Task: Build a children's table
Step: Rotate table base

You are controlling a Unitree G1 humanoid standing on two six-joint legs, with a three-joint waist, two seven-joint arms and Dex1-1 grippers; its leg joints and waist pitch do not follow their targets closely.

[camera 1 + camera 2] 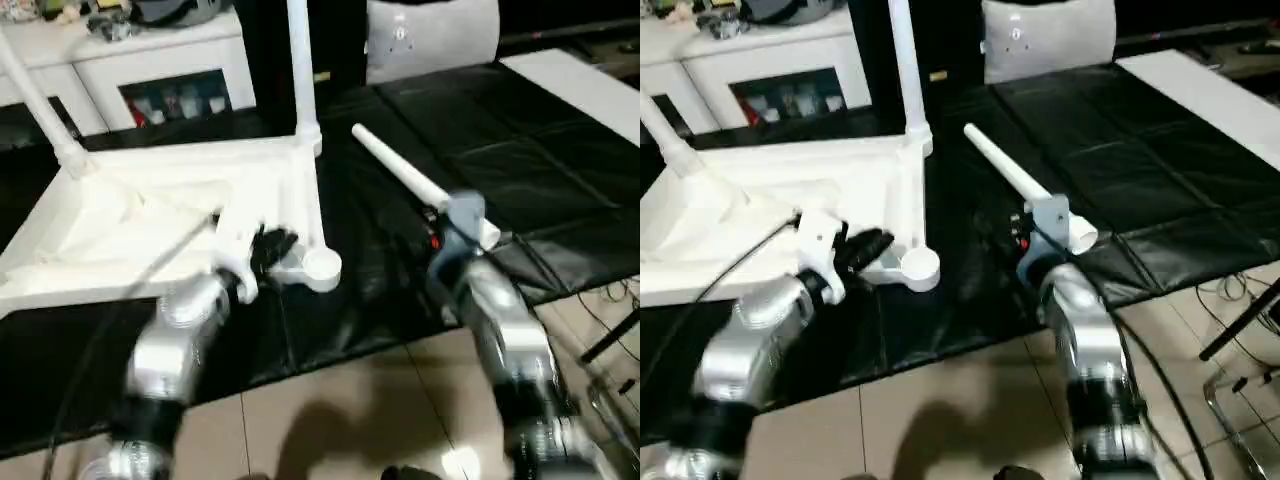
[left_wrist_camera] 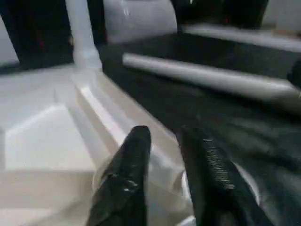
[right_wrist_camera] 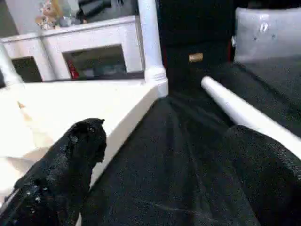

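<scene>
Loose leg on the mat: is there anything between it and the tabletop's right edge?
Nothing. In the right wrist view, only bare black mat lies between the loose leg and the upturned tabletop. The head views agree.

The tabletop lay upside down on the mat, left of centre, with one leg standing in its far right socket and another in its far left one. A loose leg lay on the mat just right of the tabletop, running from far to near. The left gripper hung over the near right socket, the right arm sat by the loose leg's near end, and the cabinet stood behind the tabletop.
</scene>
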